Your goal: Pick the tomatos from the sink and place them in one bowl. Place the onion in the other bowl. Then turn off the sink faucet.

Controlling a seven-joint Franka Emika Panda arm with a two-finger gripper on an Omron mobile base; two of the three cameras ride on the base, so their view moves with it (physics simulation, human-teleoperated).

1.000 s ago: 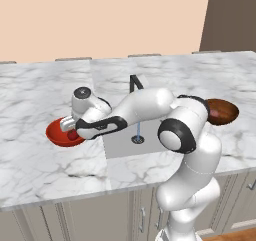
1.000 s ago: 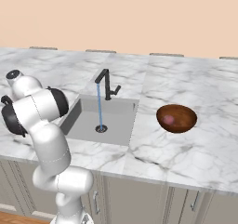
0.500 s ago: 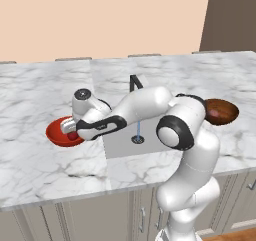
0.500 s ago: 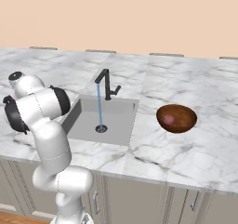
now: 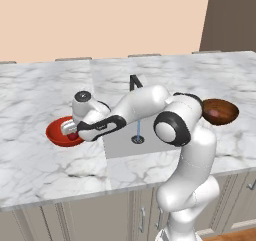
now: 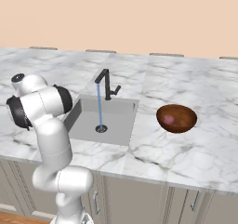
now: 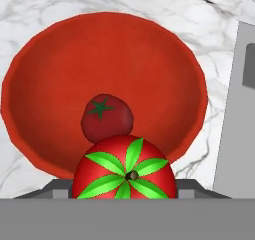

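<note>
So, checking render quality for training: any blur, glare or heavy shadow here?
Hand view: sharp, the brighter tomato fills the foreground over the red bowl. Right base view: soft gloss on the brown bowl. Left base view: flat, even lighting.

I see the bright red-orange bowl (image 7: 60, 74) filling the upper half of the hand view, with the darker tomato (image 7: 107, 117) lying inside it near centre. The brighter tomato (image 7: 124, 169) with green leaves sits at the bottom centre. In the right base view the grey sink (image 6: 116, 118) is centre left, water running from the black faucet (image 6: 108, 83). The brown bowl (image 6: 176, 118) at centre right holds the pinkish onion (image 6: 168, 119).
</note>
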